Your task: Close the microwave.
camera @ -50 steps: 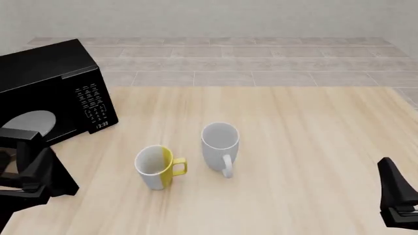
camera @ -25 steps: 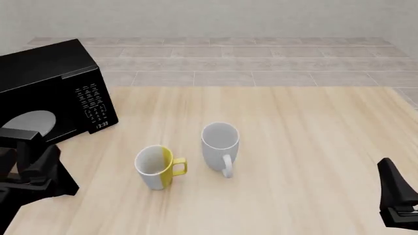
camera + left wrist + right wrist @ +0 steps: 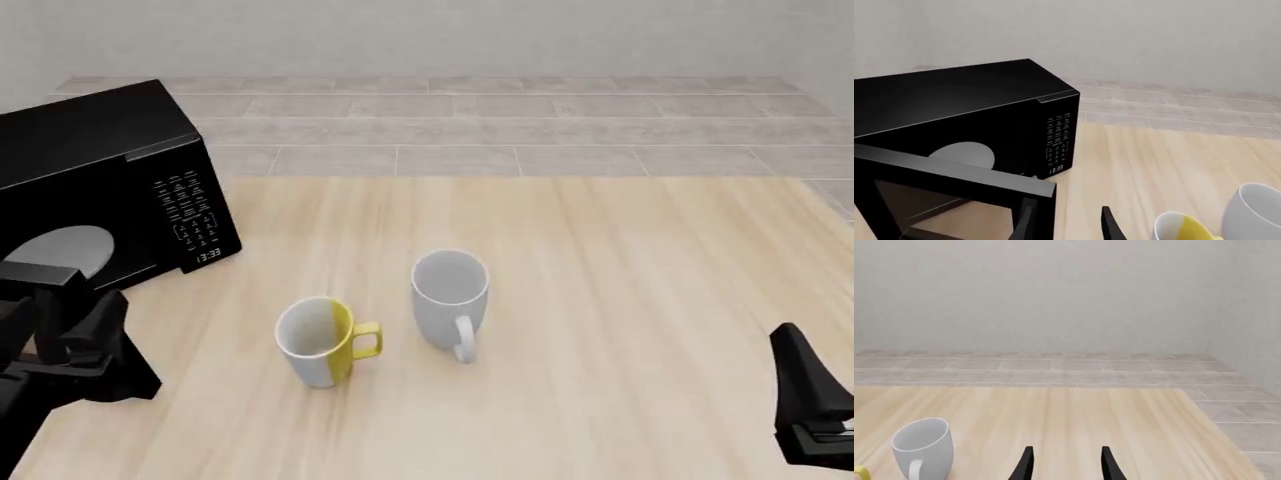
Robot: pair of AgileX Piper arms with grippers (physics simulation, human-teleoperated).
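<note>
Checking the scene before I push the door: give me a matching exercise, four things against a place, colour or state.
Things:
1. microwave
2. yellow mug
3. white mug
4. right gripper

Descriptions:
A. open, holding nothing
B. door swung open
C. handle hangs toward the camera in the front view
D. two-tone, nearer the microwave than the other mug

Pairs: 1-B, 2-D, 3-C, 4-A

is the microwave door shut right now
No, in the left wrist view the microwave door stands swung out, with the open left gripper at its free edge.
</note>
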